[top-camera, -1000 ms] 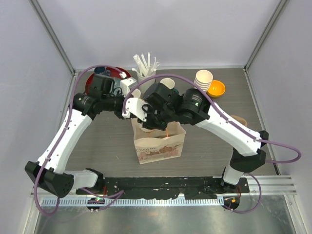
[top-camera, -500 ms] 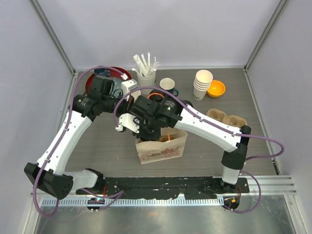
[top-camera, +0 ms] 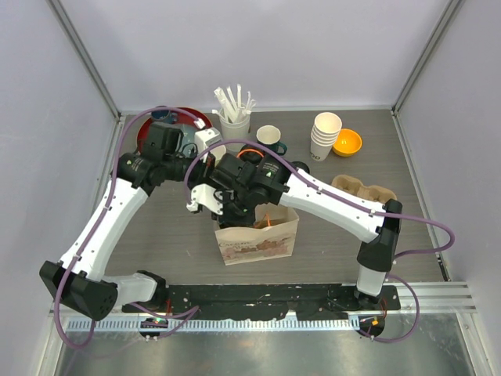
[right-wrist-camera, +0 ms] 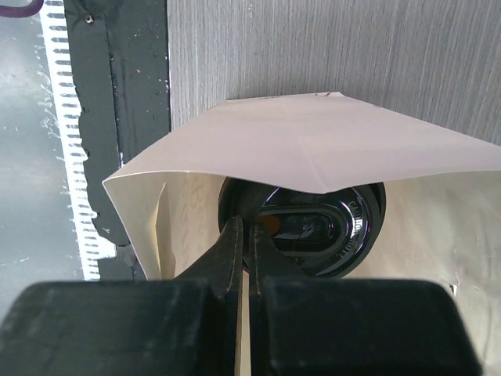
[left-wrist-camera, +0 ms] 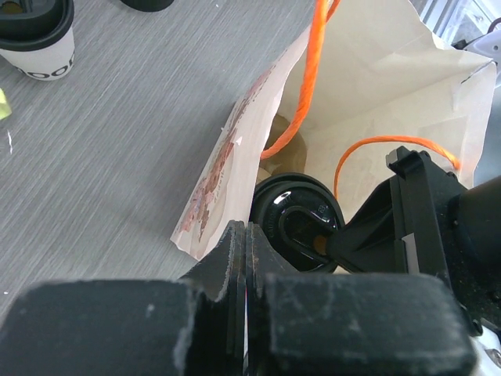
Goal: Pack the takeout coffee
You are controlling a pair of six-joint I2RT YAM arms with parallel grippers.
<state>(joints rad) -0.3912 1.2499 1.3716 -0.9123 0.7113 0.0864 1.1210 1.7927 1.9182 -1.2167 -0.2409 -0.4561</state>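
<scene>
A takeout coffee point(left-wrist-camera: 293, 219) with a black lid point(right-wrist-camera: 313, 227) stands inside the brown paper bag point(top-camera: 258, 239), which has orange handles. My right gripper point(right-wrist-camera: 244, 227) reaches down into the bag and is shut on the lid near the sip hole. My left gripper point(left-wrist-camera: 245, 229) is pressed shut at the bag's rim point(left-wrist-camera: 266, 149), at its back left corner. A second takeout coffee point(left-wrist-camera: 35, 35), cream with a black lid, stands on the table behind the bag. In the top view the arms hide both grippers' fingertips.
At the back stand a stack of lidless paper cups point(top-camera: 326, 133), an orange bowl point(top-camera: 347, 142), a pot of wrapped straws point(top-camera: 233, 117), a mug point(top-camera: 270, 137) and a red plate point(top-camera: 178, 119). A cardboard cup carrier point(top-camera: 364, 190) lies right of the bag.
The right arm swung left and dipped into the bag, its gripper shut throughout. The left gripper closed at the bag's rim. The bag shifted slightly.
</scene>
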